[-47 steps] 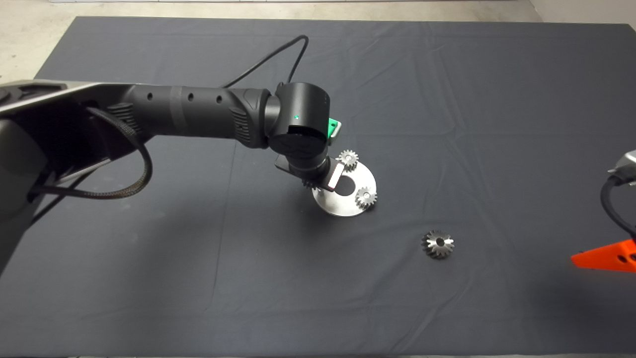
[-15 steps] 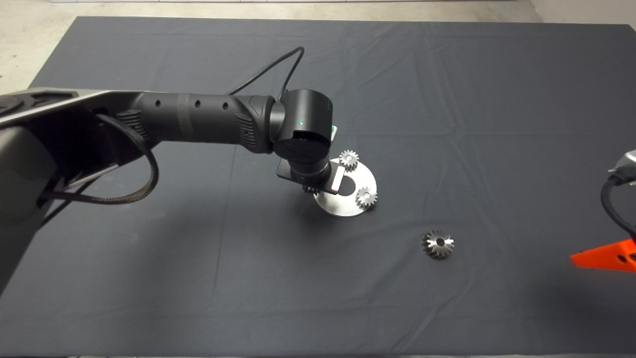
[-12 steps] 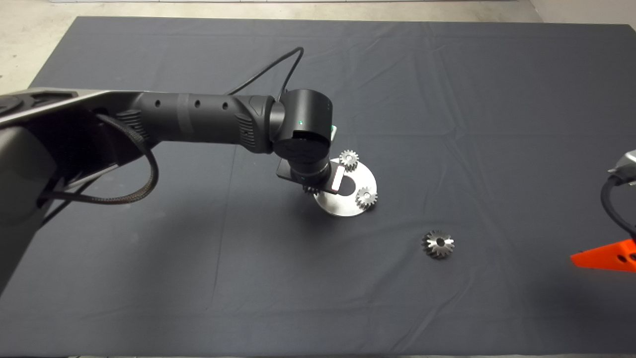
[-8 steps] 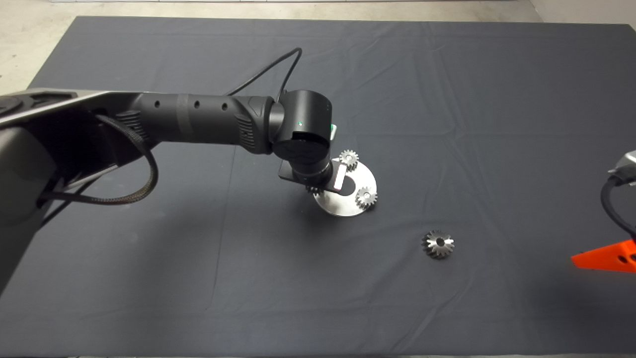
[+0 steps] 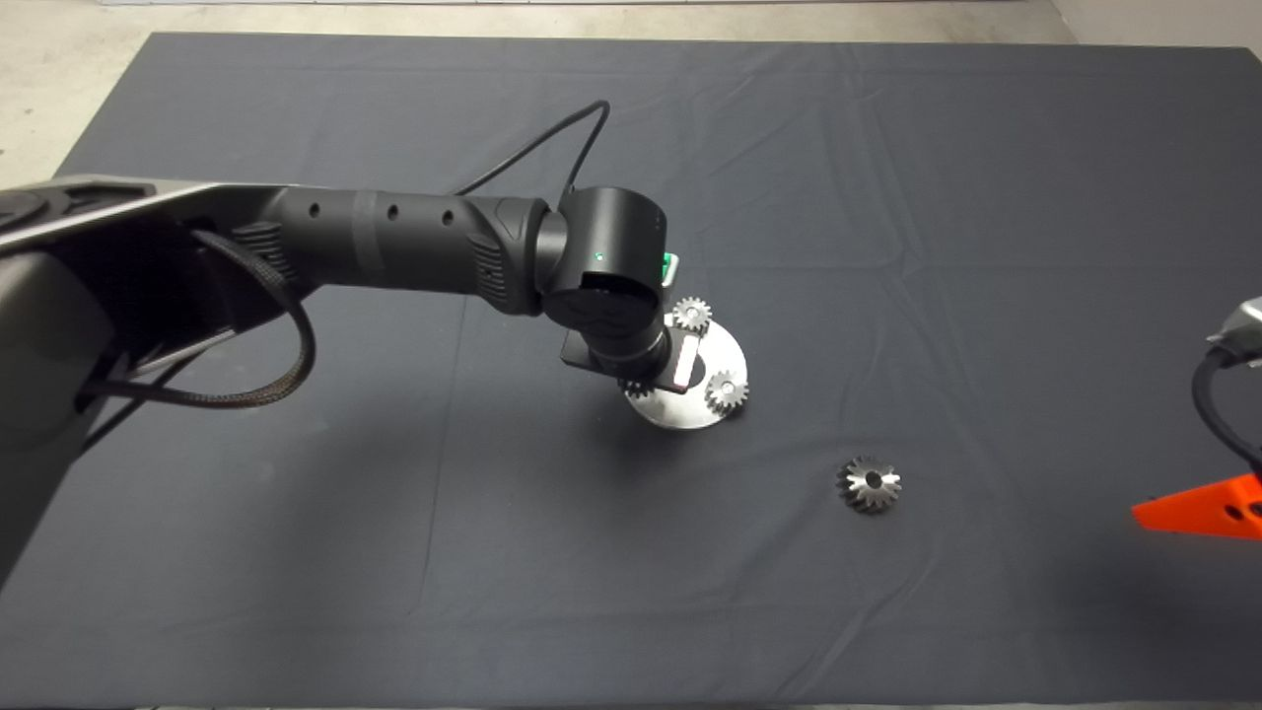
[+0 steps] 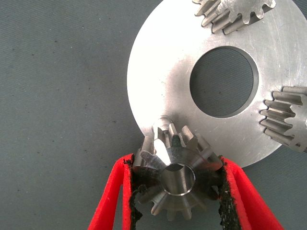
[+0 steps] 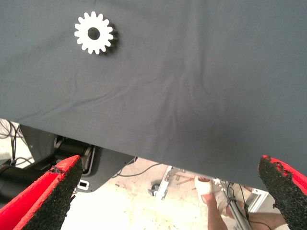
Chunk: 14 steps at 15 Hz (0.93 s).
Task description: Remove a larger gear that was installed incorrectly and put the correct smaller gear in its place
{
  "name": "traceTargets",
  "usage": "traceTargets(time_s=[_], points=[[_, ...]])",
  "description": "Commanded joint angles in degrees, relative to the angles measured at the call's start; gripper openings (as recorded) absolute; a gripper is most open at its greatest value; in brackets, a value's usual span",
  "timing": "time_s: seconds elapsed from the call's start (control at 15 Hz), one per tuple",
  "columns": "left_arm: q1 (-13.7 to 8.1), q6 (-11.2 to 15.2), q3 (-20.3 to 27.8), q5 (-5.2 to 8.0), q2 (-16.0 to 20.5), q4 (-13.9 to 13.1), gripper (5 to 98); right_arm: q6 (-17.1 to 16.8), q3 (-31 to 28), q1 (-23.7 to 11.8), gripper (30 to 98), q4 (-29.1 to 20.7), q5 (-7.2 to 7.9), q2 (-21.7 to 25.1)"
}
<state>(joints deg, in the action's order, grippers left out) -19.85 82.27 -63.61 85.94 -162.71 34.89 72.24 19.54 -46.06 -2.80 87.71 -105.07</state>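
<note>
The left gripper (image 6: 175, 191) holds the smaller gear (image 6: 176, 176) between its red fingers (image 6: 111, 191), bore set just off the steel pin (image 6: 162, 130) at the near rim of the round plate (image 6: 165, 62), presumably to seat it there. Beyond the gripper, two matching gears (image 5: 692, 314) sit on the plate. Well off to its right, the larger gear (image 5: 869, 483) lies discarded on the mat (image 5: 986, 247). The right gripper (image 5: 1198, 513) waits wide open at the edge.
</note>
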Motion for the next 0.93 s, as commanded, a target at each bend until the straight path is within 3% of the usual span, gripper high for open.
traceTargets(time_s=[0.0,0.2,0.47,0.87], points=[[-0.9,0.3,0.7,0.28,-0.1,0.1,30.8,-0.2,-0.2,-0.9,96.9,-1.9,1.76,0.1],[-0.8,0.3,0.6,0.28,-0.2,0.4,30.8,-0.2,-0.2,-0.9,96.9,-2.0,1.76,0.1],[-0.7,0.1,-1.0,0.45,-0.2,3.2,30.8,-0.2,-0.2,-0.9,96.9,-1.9,1.76,0.0],[0.0,0.3,-0.5,0.63,-0.3,3.5,30.7,-0.2,-0.2,-0.9,96.9,-1.9,1.76,-0.1]])
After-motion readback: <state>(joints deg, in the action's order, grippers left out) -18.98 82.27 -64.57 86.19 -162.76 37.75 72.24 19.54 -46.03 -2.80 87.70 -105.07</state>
